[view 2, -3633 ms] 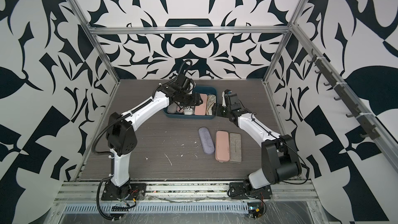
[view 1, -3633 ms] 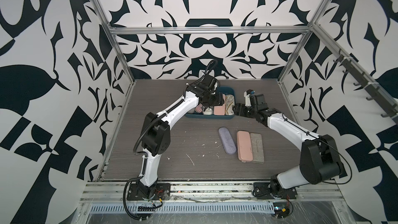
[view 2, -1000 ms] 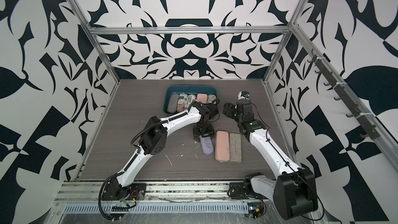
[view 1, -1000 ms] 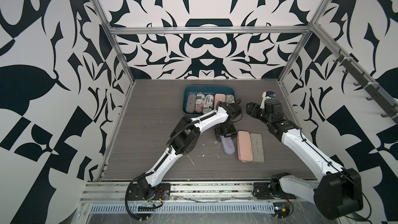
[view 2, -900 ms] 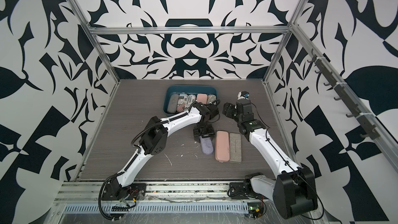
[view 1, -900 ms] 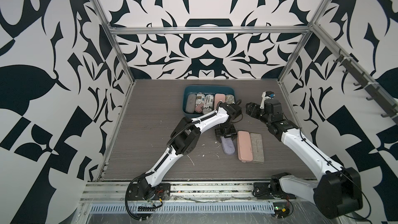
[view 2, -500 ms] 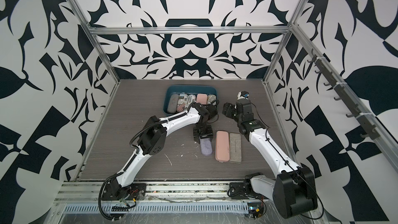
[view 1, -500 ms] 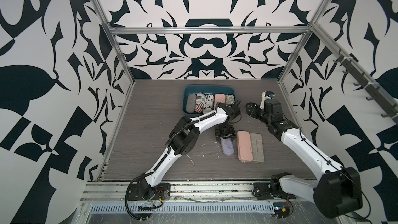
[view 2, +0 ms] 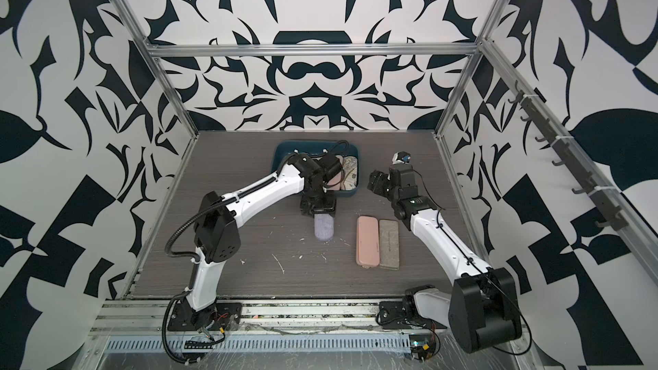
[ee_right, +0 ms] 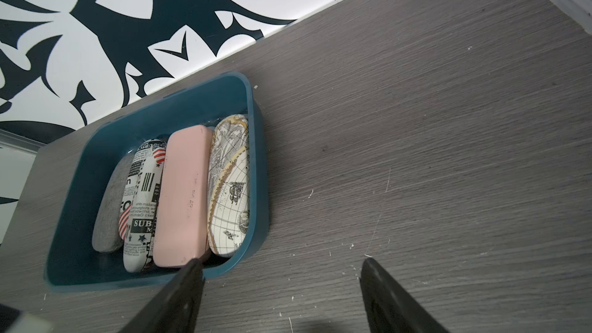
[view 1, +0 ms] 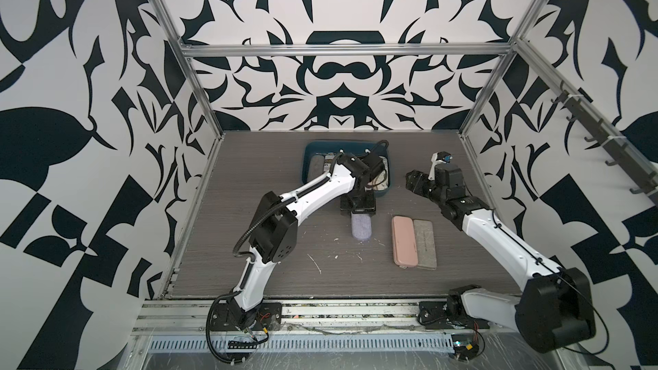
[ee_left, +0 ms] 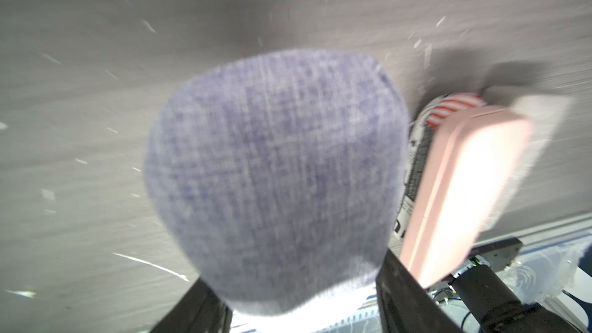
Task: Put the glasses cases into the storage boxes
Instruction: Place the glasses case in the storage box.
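While left tool (view 1: 357, 208) clamps end of lavender felt oblong case (view 1: 361, 226), dark teal shallow plastic tray (ee_right: 96, 142) just behind tool holds five: grey felt rounded case (ee_right: 107, 216), two newspaper-print flag cases (ee_right: 142, 200), pink hard case (ee_right: 182, 197), beige map-print case (ee_right: 229, 184). Remaining: lavender one, plus newspaper-print flag case, pink flat case (view 1: 404, 240) and grey felt flat case (view 1: 424, 243), touching, on bench (view 1: 249, 172) beside tool. Right tool (ee_right: 282, 264) spread wide, empty, near tray.

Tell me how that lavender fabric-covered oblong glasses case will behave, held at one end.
Probably stiff: the lavender fabric-covered oblong glasses case juts straight from the left gripper with no sag. Its woven texture likely resists slipping. Gripped at one end, it might pivot, and being rounded it could roll once released.
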Motion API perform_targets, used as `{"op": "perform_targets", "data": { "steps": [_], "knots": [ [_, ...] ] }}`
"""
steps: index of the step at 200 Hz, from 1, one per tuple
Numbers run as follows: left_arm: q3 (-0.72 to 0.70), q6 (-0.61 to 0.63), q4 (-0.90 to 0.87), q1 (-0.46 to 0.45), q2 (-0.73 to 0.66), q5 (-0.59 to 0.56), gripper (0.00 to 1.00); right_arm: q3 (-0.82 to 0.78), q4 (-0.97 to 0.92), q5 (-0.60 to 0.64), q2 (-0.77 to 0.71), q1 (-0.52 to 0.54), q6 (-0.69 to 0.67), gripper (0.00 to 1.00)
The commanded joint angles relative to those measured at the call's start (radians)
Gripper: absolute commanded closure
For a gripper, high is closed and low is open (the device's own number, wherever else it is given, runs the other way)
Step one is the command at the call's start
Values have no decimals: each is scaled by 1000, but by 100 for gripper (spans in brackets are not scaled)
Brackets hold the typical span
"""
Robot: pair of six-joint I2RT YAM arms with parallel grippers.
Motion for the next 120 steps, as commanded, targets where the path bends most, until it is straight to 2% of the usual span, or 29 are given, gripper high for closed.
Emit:
{"op": "perform_targets", "data": {
  "steps": [1,58,120],
  "knots": [
    [46,126,-68,58,-44,-103,47,21,11,14,-4,-3,-14,20],
    [139,283,-11,224,14,-117,47,34,-4,26,20,-3,-26,20],
    [284,374,33,299,186,-176,45,50,-16,28,43,-3,-38,20]
  ]
}}
